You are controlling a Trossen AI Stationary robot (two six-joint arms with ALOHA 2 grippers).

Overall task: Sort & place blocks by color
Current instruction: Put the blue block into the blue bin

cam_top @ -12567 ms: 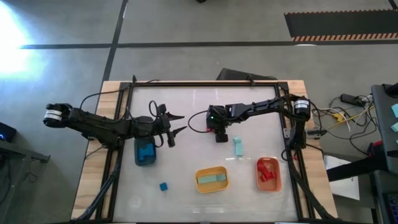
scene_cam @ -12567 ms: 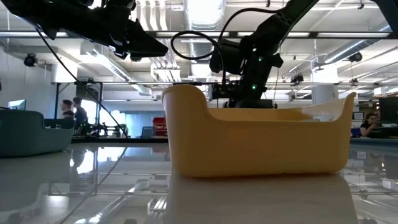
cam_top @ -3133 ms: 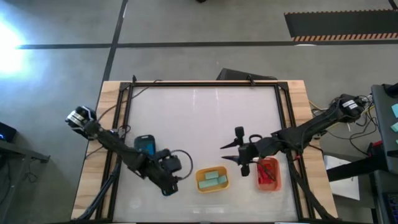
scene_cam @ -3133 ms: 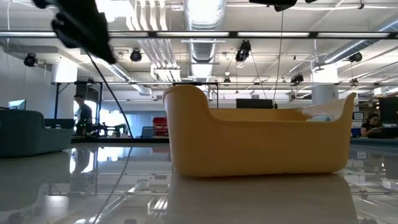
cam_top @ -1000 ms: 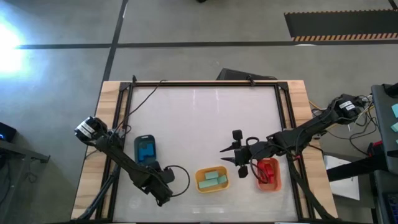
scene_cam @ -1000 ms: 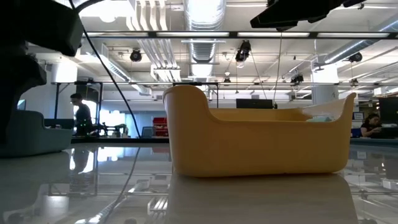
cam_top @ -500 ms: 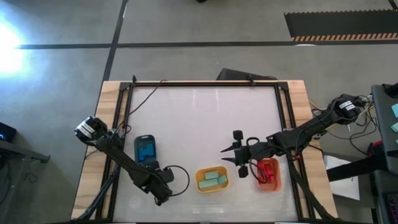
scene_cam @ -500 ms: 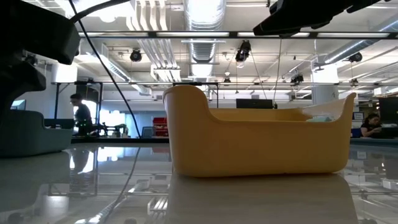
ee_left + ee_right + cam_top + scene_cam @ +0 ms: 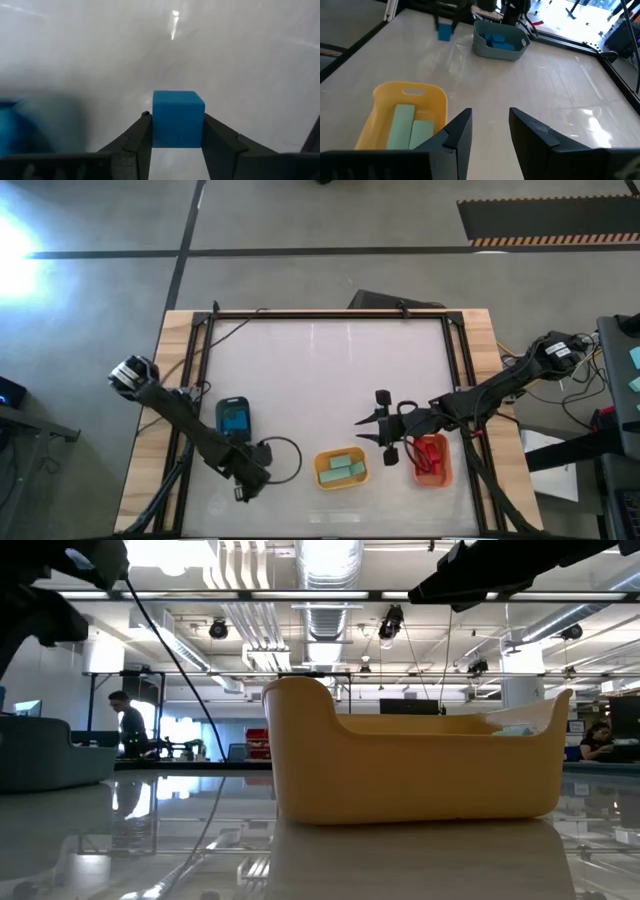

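My left gripper (image 9: 245, 490) hangs over the table's near left part, pointing down and shut on a blue cube (image 9: 178, 118). The right wrist view shows that cube (image 9: 444, 31) under the dark arm. My right gripper (image 9: 490, 112) is open and holds nothing; it stands in the air between the yellow bin (image 9: 340, 468) and the orange bin (image 9: 432, 460), pointing toward the table's left. Mint blocks (image 9: 412, 131) lie in the yellow bin, red blocks (image 9: 430, 455) in the orange one, and blue blocks (image 9: 497, 41) in the grey-blue bin (image 9: 233, 418). My left gripper pinches the blue cube by two opposite side faces (image 9: 156, 127) between its two fingers (image 9: 140, 135). The fingers come from above, pointing down. The cube sits square in the hold, and in the right wrist view it looks just clear of the table.
The three bins stand in a row along the table's near half. A black frame (image 9: 330, 315) runs around the white tabletop, with cables (image 9: 285, 465) beside the left arm. The far half of the table holds no objects.
My left gripper has gone up: in the low view its dark bulk has climbed from table height toward the top left corner. From above it has also shifted a little toward the table's left edge. My right arm has kept still.
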